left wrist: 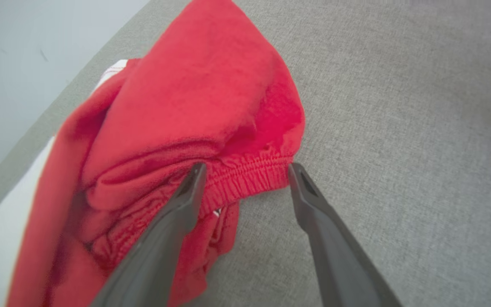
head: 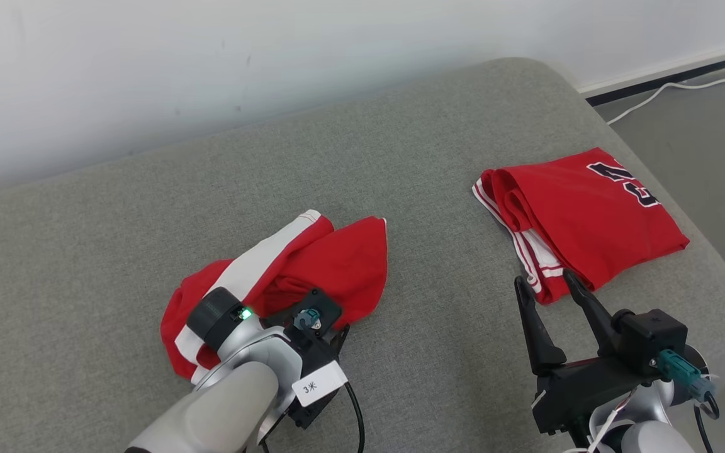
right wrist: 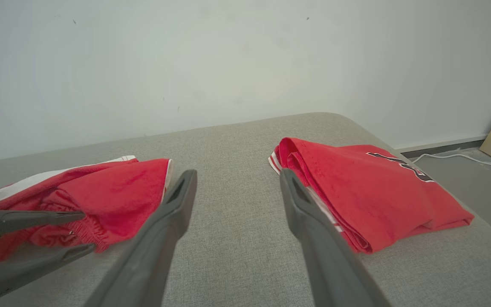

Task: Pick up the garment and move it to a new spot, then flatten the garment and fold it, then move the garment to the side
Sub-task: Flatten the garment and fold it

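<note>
- Garment point(head: 331, 264): crumpled red-and-white shorts, on the left near part of the grey cushion point(head: 400, 138).
- Left gripper point(left wrist: 247, 168): jaws apart, straddling the elastic waistband point(left wrist: 262, 165), not clamped on it.
- Right gripper point(head: 542, 278): jaws apart, nothing between them, tips just near of the folded red jersey point(head: 589, 214) on the right.

A folded red jersey point(head: 589, 214) lies near the grey cushion's point(head: 400, 138) right edge. A white wall point(head: 211, 63) stands behind; a white cable point(head: 636, 105) trails across the floor point(head: 715, 145).
</note>
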Robot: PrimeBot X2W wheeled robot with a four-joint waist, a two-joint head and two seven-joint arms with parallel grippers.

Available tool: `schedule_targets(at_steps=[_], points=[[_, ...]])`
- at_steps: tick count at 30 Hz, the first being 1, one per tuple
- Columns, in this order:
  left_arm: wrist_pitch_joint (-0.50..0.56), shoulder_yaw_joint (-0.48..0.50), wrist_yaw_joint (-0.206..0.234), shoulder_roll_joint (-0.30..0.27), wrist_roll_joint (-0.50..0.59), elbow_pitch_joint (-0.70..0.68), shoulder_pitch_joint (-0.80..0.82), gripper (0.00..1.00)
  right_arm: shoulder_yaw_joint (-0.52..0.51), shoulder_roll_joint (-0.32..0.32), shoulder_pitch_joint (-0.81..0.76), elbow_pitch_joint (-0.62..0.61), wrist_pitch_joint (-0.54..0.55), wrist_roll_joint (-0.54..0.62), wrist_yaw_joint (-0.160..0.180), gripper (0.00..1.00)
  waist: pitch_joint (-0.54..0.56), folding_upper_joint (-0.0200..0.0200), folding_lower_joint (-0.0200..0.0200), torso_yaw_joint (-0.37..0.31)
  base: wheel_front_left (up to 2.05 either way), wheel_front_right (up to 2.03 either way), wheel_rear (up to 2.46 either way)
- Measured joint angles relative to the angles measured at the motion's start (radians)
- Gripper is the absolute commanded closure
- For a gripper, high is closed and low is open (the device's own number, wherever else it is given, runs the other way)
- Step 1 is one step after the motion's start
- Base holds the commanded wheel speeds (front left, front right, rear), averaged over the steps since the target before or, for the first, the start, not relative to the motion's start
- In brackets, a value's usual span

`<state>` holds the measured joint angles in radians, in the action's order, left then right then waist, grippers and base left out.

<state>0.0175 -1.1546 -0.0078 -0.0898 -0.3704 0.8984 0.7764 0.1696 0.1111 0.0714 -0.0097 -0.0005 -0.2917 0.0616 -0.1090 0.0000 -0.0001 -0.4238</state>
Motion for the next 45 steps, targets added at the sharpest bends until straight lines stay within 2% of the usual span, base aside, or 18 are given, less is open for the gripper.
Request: schedule_targets(at_steps=[9, 10, 11, 12, 13, 14, 23, 30, 39, 45], points=[[0.013, 0.024, 0.0, 0.021, -0.035, 0.028, 0.005, 0.0, 0.0, 0.001, 0.0, -0.02, -0.001, 0.0, 0.0, 0.0, -0.032, 0.0001, 0.0, -0.005, 0.0, 0.0, 0.0], [0.02, 0.027, 0.0, 0.022, -0.035, 0.032, 0.007, 0.31, 0.0, 0.001, 0.0, -0.023, -0.001, 0.0, 0.0, 0.0, -0.037, 0.0, 0.0, -0.006, 0.0, 0.0, 0.0], [0.023, 0.031, 0.0, 0.023, -0.037, 0.036, 0.007, 0.31, 0.0, 0.001, 0.0, -0.024, -0.001, 0.0, 0.0, 0.0, -0.042, 0.0, 0.0, -0.006, 0.0, 0.0, 0.0], [0.024, 0.034, 0.0, 0.025, -0.042, 0.041, 0.008, 0.58, -0.001, 0.001, 0.001, -0.024, -0.001, -0.001, 0.0, 0.0, -0.047, 0.0001, 0.0, -0.007, 0.0, 0.0, 0.0], [0.026, 0.034, 0.0, 0.025, -0.043, 0.044, 0.009, 0.71, -0.002, 0.001, 0.001, -0.024, -0.002, -0.002, 0.0, 0.0, -0.052, 0.0, 0.0, -0.007, 0.0, 0.0, 0.0], [0.026, 0.036, -0.001, 0.025, -0.043, 0.047, 0.012, 1.0, -0.003, 0.001, 0.001, -0.025, -0.004, -0.006, 0.0, 0.0, -0.057, 0.0, 0.0, -0.007, 0.0, 0.0, 0.0], [0.002, 0.04, -0.033, 0.03, -0.054, 0.051, 0.031, 1.0, -0.014, -0.001, 0.023, -0.012, -0.012, -0.006, 0.002, 0.0, -0.073, 0.0, 0.0001, 0.014, 0.0, 0.0, 0.0], [-0.109, -0.002, -0.108, 0.03, -0.024, -0.049, 0.144, 1.0, -0.015, -0.006, 0.022, 0.019, -0.018, -0.009, 0.008, 0.0, -0.045, 0.0001, 0.0001, 0.053, 0.0, 0.0, 0.0], [-0.219, -0.047, -0.117, 0.033, -0.014, -0.16, 0.218, 1.0, 0.017, -0.015, 0.023, 0.047, -0.017, -0.015, 0.003, 0.0, 0.015, 0.0, 0.0, 0.075, 0.0, 0.0, 0.0], [-0.24, -0.044, -0.117, 0.042, -0.025, -0.228, 0.265, 1.0, 0.017, -0.015, 0.022, 0.048, -0.018, -0.015, 0.0, 0.0, 0.029, 0.0, 0.0, 0.062, 0.0, 0.0, 0.0]])
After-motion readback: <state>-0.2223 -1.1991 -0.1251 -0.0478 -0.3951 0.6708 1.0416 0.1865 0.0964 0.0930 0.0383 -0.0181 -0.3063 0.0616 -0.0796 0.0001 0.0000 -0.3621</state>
